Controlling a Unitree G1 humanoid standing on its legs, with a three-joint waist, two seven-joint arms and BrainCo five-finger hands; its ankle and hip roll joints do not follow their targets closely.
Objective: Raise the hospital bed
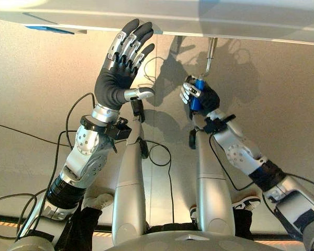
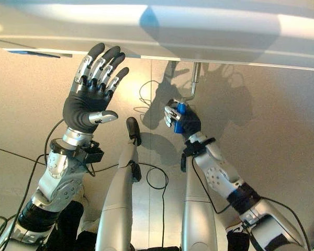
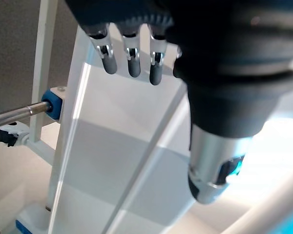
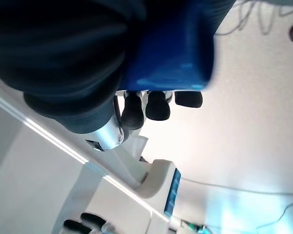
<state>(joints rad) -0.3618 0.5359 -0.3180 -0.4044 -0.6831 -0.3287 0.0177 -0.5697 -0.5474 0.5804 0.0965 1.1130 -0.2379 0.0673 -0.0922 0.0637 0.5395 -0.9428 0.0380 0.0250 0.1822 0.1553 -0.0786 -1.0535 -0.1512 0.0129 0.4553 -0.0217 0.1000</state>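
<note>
The blue crank handle hangs on its metal rod from the bed's underside edge, at about one o'clock in my head view. My right hand is wrapped round it. My left hand hovers at eleven o'clock, fingers spread, empty. I judge the grip done; the cranking remains, and I cannot tell how high the bed stands.

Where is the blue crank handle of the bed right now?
The blue crank handle is right of centre in the eye views, gripped in the right hand, hanging on a metal rod beneath the bed's edge.
</note>
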